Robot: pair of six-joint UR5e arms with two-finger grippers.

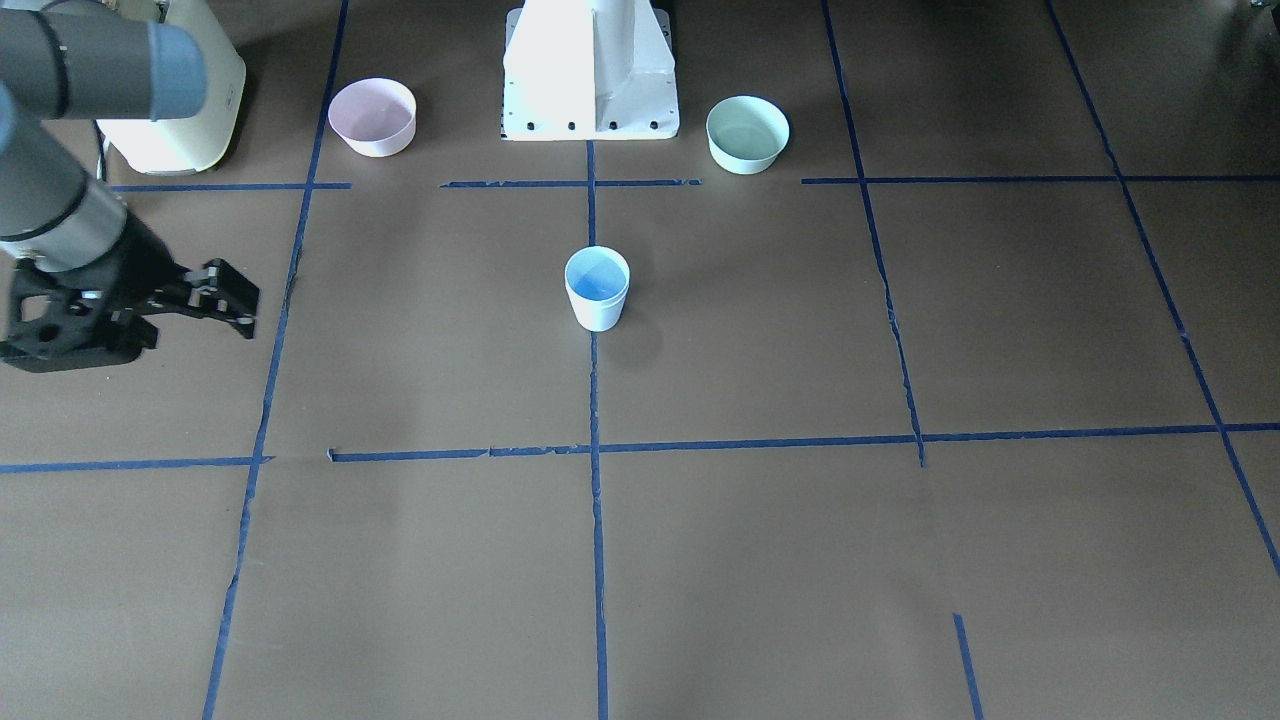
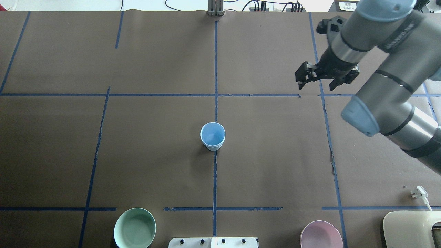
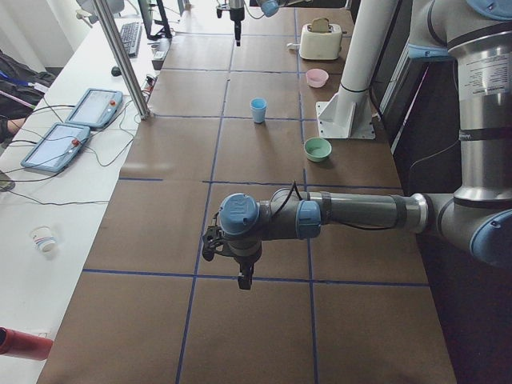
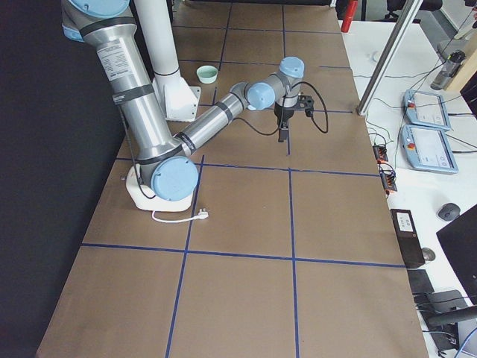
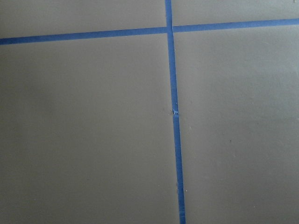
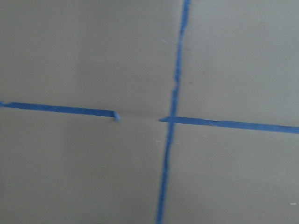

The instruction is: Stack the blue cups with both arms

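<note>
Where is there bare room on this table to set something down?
Bare paper flanks the blue cup on both sides and beyond it. Busier by the mint-green bowl, pink bowl and right gripper.

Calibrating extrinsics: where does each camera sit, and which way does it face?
Front-facing: across the table, facing the pedestal base; right gripper at view-left.
Overhead: behind the robot, looking down; right arm at view-right.
Exterior left: table's left end, looking along it; left arm near.
Exterior right: opposite end; right arm near.
Left wrist: down at blue tape; no fingers shown.
Right wrist: likewise.
Shared: front-facing and overhead both show the blue cup mid-table.
</note>
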